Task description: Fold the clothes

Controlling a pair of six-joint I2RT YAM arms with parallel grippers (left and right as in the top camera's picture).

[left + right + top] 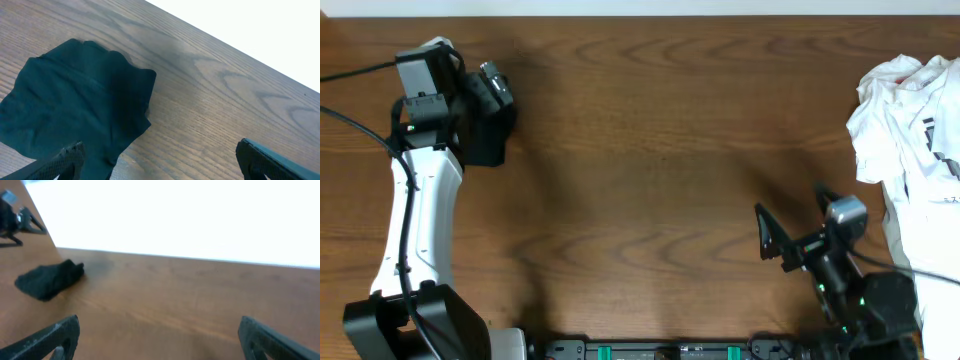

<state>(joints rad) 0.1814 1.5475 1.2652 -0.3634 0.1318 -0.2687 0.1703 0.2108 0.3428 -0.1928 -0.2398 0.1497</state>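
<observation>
Open at left end effector (159, 162), beside dark teal garment (75, 105) on table (225, 100). Open, empty at right end effector (159, 337), near white clothes (910, 120).

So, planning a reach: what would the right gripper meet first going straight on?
Likely nothing: ahead of the right gripper lies only bare table to its far edge; the dark cloth sits well off to the left.

One dark garment (75, 100) and one white pile (910, 130)
</observation>
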